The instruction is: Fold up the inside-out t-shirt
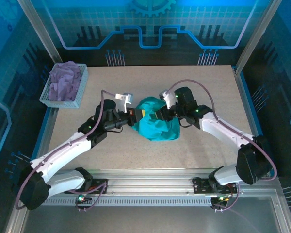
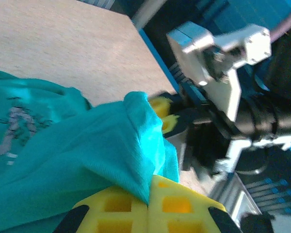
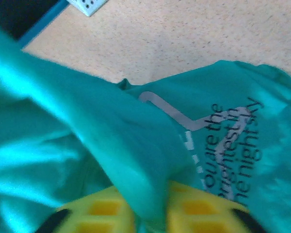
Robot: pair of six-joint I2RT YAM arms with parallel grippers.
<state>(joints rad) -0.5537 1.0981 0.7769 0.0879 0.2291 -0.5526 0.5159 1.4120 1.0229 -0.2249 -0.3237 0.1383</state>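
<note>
Top external view counts two arms, one teal t-shirt (image 1: 157,126), one white mesh basket (image 1: 80,92) and one lavender garment (image 1: 65,80) heaped inside that basket at the far left corner of the table (image 1: 203,87). The t-shirt sits bunched in a single mound near the table's middle, between the two wrists and well apart from the basket. Both arms reach inward and meet the mound at its top edge, one from each side.

Left wrist view has the left gripper (image 2: 148,206) with its two yellow fingers (image 2: 114,211) pressed together on a raised fold of the t-shirt. Right wrist view has the right gripper (image 3: 150,216) with its own two yellow fingers (image 3: 99,213) closing on another ridge of the same cloth.

Crumpling hides the collar, sleeves and hem, so the shirt's outline cannot be traced. A dark print (image 3: 233,150) on the cloth is blurred and only partly readable. The lower parts of both pairs of fingers are cut off by the frame edges, and just a corner of the basket enters the right wrist view.
</note>
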